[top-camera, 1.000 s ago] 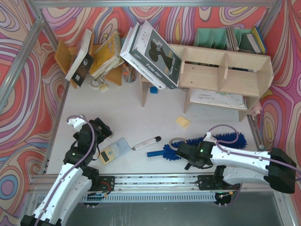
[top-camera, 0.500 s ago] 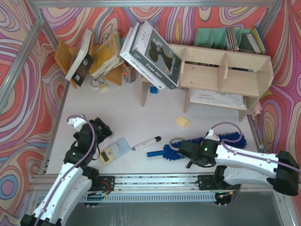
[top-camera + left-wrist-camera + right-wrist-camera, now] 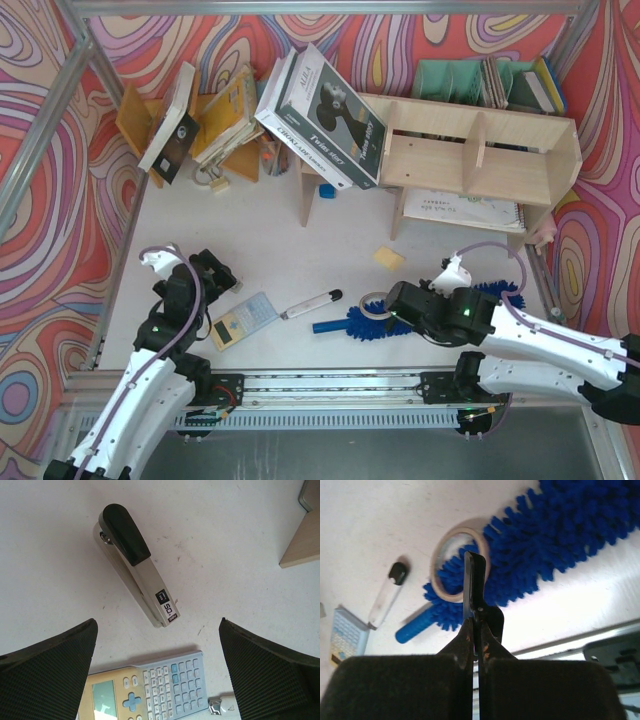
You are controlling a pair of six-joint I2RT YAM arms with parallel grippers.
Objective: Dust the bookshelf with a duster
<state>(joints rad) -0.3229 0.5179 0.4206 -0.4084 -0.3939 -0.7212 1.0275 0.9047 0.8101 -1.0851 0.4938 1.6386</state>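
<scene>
The right end effector point(image 3: 474, 562), closed on a small black object, has swung forward over the duster point(image 3: 545, 540), which lies on the desk point(image 3: 380, 520) just beyond it. It still needs grasping.

Left gripper point(image 3: 157, 624): jaws wide apart, holding nothing; the two black textured fingers point(image 3: 50, 675) fill the lower corners. On the white table point(image 3: 240, 555) between them lies a grey stapler point(image 3: 135, 570) with a black top, set diagonally, black end toward the upper left. Just below its near end lies a calculator point(image 3: 150, 687), pale blue keypad and yellow display section, apart from the stapler. A pale wooden panel point(image 3: 300, 550) enters at the upper right edge. Surface shows minor scuffs.
</scene>
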